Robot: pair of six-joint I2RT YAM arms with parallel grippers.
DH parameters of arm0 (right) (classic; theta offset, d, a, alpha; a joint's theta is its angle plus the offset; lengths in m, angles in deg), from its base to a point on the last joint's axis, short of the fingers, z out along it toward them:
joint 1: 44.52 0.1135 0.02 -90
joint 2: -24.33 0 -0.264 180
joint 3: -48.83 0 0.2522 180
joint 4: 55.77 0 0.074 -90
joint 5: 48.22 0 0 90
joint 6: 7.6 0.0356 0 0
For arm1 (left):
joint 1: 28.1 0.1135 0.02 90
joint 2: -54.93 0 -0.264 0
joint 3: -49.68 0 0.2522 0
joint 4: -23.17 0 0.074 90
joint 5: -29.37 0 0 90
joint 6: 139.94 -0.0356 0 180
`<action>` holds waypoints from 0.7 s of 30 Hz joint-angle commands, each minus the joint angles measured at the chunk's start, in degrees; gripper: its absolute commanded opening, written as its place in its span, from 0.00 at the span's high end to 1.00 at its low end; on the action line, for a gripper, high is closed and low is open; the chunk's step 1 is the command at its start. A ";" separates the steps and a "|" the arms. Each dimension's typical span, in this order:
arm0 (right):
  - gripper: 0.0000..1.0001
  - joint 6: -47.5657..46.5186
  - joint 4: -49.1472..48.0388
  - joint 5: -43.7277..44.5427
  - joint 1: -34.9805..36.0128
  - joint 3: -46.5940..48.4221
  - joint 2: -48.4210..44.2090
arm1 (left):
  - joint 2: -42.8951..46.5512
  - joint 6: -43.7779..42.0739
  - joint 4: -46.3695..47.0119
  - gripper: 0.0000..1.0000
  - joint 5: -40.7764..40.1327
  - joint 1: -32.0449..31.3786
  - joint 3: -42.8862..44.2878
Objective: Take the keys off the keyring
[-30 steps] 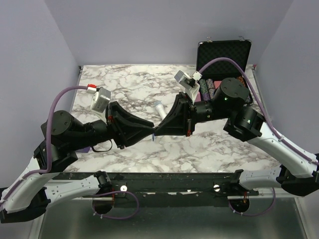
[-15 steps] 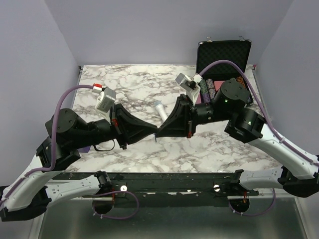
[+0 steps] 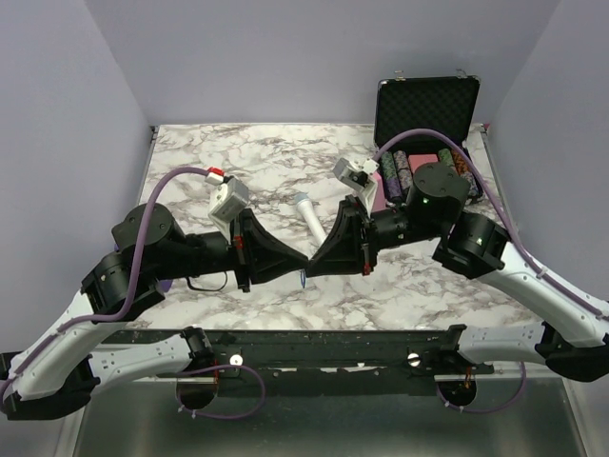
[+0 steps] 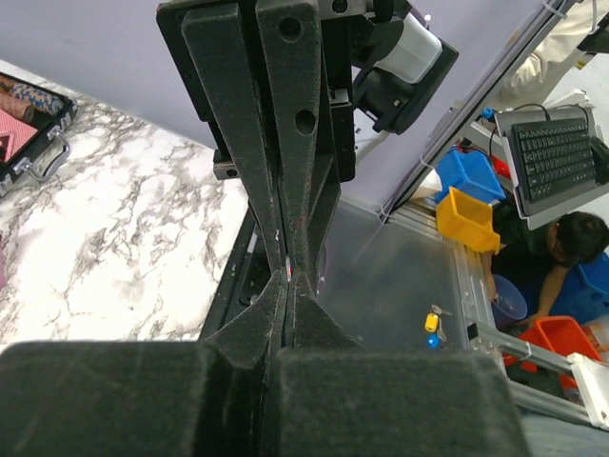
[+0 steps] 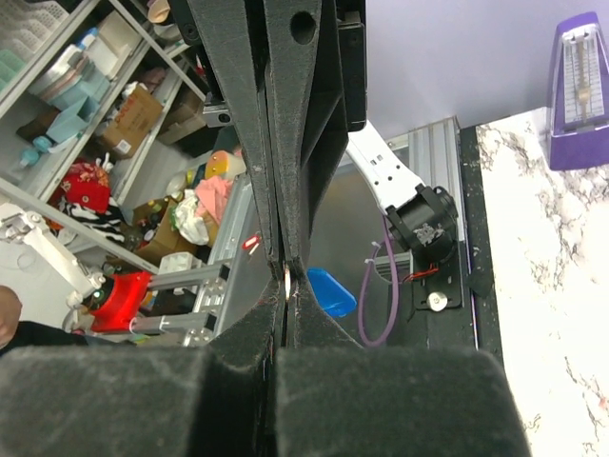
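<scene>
The keyring (image 5: 287,277) is pinched by left gripper (image 4: 286,284) and right gripper (image 5: 286,288); the key (image 3: 303,279) could be dropped through uneven pulling

Two grippers are seen, the left gripper (image 3: 300,263) and the right gripper (image 3: 315,265). There is one key (image 3: 303,279) with a blue head, one white microphone (image 3: 306,214), one open black case (image 3: 425,100) and one purple metronome (image 5: 576,90).

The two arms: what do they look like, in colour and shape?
The left arm and right arm have white lower segments and chunky black round joints. A purple cable loops along each to a small white-grey camera box at the wrist. The left gripper and right gripper are matte black, with long fingers tapering to a wedge.
</scene>
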 commanded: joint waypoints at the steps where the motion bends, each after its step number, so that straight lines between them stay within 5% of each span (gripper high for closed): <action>1: 0.99 1.64 -8.11 4.92 0.30 -2.79 -2.24 | -0.11 4.20 3.39 1.00 0.67 -0.30 -5.98; 11: 0.99 6.22 -20.43 10.63 0.21 -4.82 -2.34 | 0.33 10.81 17.73 1.00 -7.76 -0.30 -8.10; 21: 0.99 5.34 -25.00 14.41 0.30 2.99 2.67 | -1.87 12.04 17.21 1.00 -15.76 -0.30 -0.98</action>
